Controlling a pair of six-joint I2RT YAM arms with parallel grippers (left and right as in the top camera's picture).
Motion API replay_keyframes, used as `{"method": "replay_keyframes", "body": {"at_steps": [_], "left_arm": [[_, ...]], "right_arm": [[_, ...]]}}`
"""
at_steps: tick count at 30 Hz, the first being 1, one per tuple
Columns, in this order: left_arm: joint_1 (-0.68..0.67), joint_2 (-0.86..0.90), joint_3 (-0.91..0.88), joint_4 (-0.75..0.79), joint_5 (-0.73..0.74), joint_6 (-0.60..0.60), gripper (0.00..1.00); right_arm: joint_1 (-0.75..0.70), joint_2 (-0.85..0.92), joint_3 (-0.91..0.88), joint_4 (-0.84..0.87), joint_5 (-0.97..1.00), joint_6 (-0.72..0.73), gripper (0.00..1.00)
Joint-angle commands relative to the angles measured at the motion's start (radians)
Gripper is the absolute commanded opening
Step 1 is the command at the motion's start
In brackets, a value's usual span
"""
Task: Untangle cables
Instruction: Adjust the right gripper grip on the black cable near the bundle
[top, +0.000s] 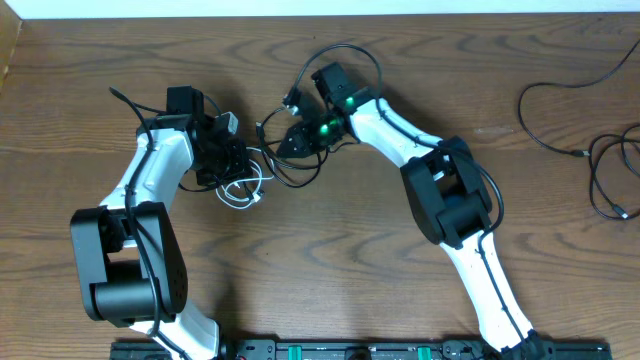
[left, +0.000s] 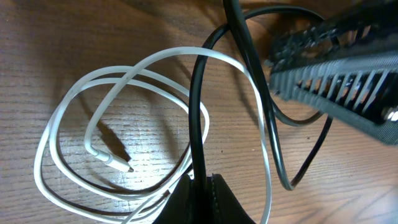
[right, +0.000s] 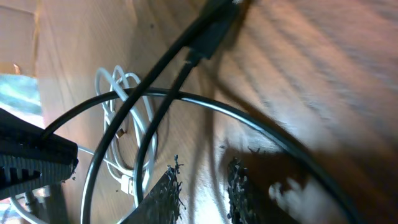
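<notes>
Left of centre, left gripper (left: 202, 182) pinches a black cable (left: 198, 112) (white cable (left: 62, 112) looped beside); right gripper (right: 204, 175) stands spread.

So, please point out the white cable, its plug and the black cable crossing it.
white cable (left: 174, 53), left wrist view, on the top of its outer loop.
plug (left: 112, 160), left wrist view, on the white end piece inside the loops.
black cable (left: 194, 118), left wrist view, on its upright stretch across the white loops.

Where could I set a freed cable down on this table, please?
The table is bare in front between left arm and right arm, and behind, between right arm and the loose black cable at the right. Crowded: white cable and black cable tangle between left gripper and right gripper.
</notes>
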Motion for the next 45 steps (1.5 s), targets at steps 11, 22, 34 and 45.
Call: {"method": "replay_keyframes", "body": {"at_steps": [11, 22, 34, 45], "left_arm": [[-0.002, 0.002, 0.006, -0.002, -0.006, 0.018, 0.08], [-0.002, 0.002, 0.006, 0.001, -0.006, 0.018, 0.07], [-0.002, 0.002, 0.006, 0.004, -0.006, 0.018, 0.08], [-0.002, 0.002, 0.006, 0.004, -0.006, 0.018, 0.07]], "right_arm": [[-0.026, -0.024, 0.01, -0.021, -0.219, -0.007, 0.29], [-0.012, -0.024, 0.01, -0.008, -0.214, 0.0, 0.32], [0.045, -0.024, 0.009, -0.093, 0.037, -0.046, 0.3], [0.008, -0.024, 0.009, -0.041, -0.243, 0.042, 0.31]]}}
